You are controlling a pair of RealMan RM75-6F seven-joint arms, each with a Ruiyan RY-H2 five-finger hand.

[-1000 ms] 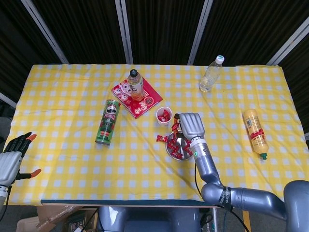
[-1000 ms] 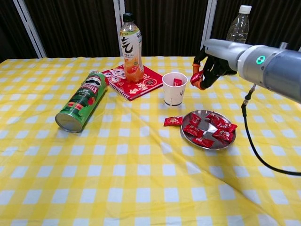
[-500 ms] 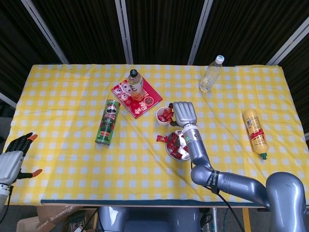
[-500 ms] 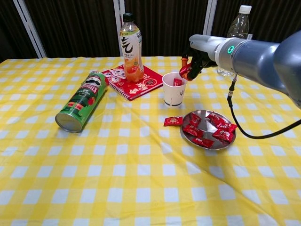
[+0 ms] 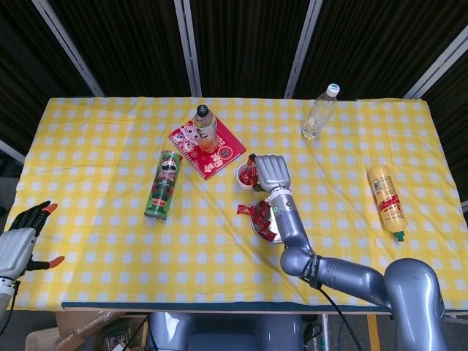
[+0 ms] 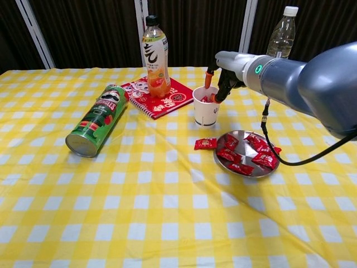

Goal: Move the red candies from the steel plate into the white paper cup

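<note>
The white paper cup [image 6: 206, 110] [image 5: 247, 176] stands on the yellow checked cloth with red candies showing inside it. My right hand [image 6: 218, 78] [image 5: 269, 170] hovers at the cup's far right rim, with the fingers lifted apart from the thumb, which dips into the mouth. I see nothing pinched in it. The steel plate [image 6: 246, 143] [image 5: 255, 223] lies in front of and right of the cup and holds several red candies [image 6: 262, 159]. One loose candy [image 6: 205, 143] [image 5: 243, 210] lies on the cloth left of the plate. My left hand [image 5: 19, 243] hangs off the table's left edge, fingers spread and holding nothing.
A green Pringles can [image 6: 98, 119] lies on its side at the left. An orange drink bottle [image 6: 155, 58] stands on a red notebook [image 6: 170, 98] behind the cup. A clear water bottle [image 6: 280, 38] stands at the back right, and a yellow bottle [image 5: 386, 199] lies far right.
My right hand carried a red candy from above the plate leftward to the cup's mouth. Its thumb and fingers have since parted there. The left hand stayed put.
</note>
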